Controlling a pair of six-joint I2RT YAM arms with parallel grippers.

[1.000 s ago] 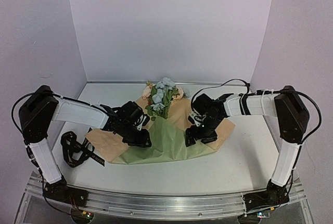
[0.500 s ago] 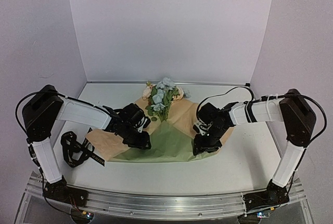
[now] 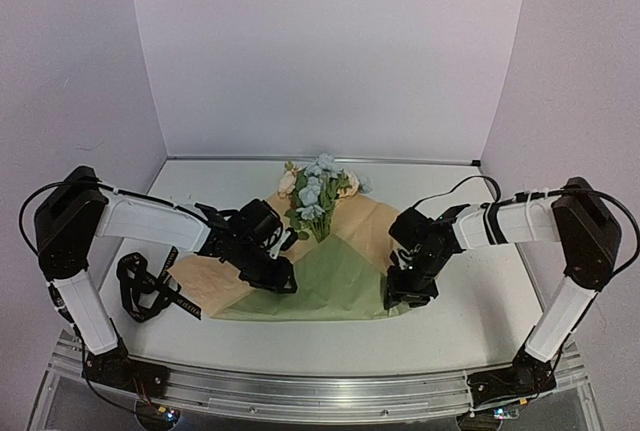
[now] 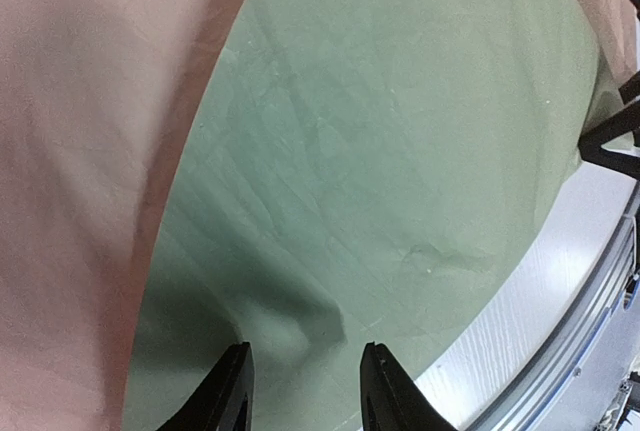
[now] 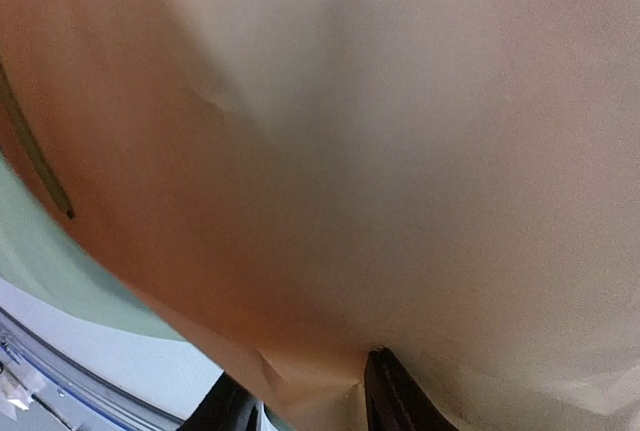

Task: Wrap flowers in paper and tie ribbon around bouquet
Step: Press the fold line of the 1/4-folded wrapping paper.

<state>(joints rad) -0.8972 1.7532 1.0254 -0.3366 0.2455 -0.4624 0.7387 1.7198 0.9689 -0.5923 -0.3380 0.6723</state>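
- The flowers (image 3: 315, 191) lie at the centre of the overhead view with their blooms toward the back wall. They rest on the upper part of the paper (image 3: 340, 276).
- The paper spreads out below them, green in the middle with tan flaps on either side.
- The left gripper (image 4: 305, 386) is low over the green face. Its fingers are apart with nothing between them.
- The right gripper (image 5: 300, 401) is at the paper's lower right corner. Its fingers straddle a crumpled tan edge, but I cannot tell whether they pinch it.
- The ribbon (image 3: 150, 291) lies bunched at lower left, just beside the paper.

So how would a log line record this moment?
stage: wrapping | left hand: open, over green fold of paper | right hand: at paper's right corner | flowers: on paper | ribbon: lying aside, unused
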